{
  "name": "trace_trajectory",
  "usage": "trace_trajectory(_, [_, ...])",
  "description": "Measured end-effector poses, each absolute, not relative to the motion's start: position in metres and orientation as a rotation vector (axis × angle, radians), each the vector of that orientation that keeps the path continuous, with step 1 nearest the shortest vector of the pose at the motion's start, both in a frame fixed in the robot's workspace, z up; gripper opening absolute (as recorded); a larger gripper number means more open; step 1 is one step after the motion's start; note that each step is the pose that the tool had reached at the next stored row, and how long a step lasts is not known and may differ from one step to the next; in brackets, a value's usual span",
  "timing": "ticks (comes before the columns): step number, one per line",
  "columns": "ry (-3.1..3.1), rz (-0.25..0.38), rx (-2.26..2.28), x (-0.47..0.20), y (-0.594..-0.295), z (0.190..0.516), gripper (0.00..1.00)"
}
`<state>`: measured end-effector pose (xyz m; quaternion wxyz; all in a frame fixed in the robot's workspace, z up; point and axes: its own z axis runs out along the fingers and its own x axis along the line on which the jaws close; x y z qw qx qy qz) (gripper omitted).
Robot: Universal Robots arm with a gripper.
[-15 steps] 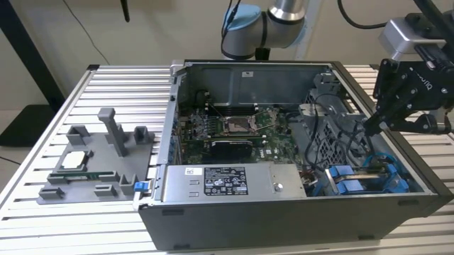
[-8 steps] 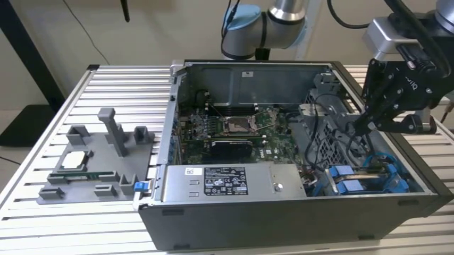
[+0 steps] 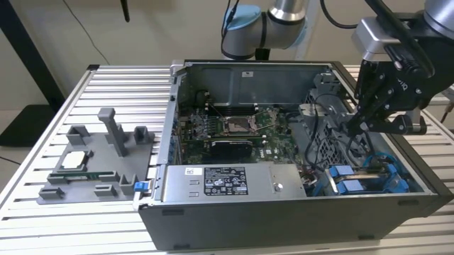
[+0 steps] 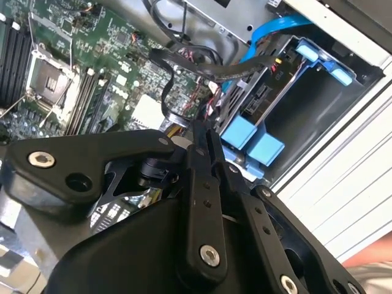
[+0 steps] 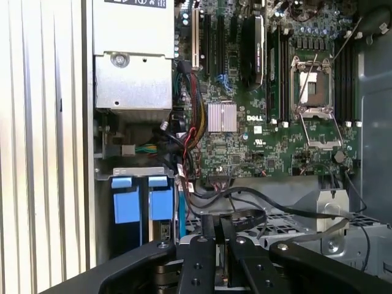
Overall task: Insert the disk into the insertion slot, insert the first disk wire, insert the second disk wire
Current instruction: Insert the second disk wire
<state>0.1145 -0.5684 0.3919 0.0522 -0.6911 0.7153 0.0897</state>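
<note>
At the exterior view's left a grey fixture (image 3: 99, 159) sits on the slatted table (image 3: 42, 223), right beside the open computer case (image 3: 284, 223). Inside, the motherboard (image 3: 227, 133) lies bare with free room above it. Further right the gripper (image 3: 363, 126) hangs over tangled black cables (image 3: 319, 143), near the case's right wall. Its jaws are drawn together, and I can't tell whether they pinch a cable. In the front right corner the disk (image 3: 383, 171) lies in the insertion slot (image 5: 139, 174), hemmed by sheet metal.

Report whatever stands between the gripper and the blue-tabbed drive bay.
Loose black cables loop between the gripper and the insertion slot; a blue cable runs toward that bay too.
</note>
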Motion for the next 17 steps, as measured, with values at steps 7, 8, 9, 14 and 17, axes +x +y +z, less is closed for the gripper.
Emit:
trace_trajectory(7, [2.175, 0.273, -2.102, 0.1142, -0.5684, 0.3919, 0.0])
trace_trajectory(8, [2.175, 0.273, -2.102, 0.1142, -0.5684, 0.3919, 0.0])
trace_trajectory(9, [2.175, 0.273, -2.102, 0.1142, -0.5684, 0.3917, 0.0])
trace_trajectory(14, [2.175, 0.273, -2.102, 0.1142, -0.5684, 0.3872, 0.0])
trace_trajectory(17, [2.176, 0.272, -2.102, 0.1143, -0.5701, 0.384, 0.0])
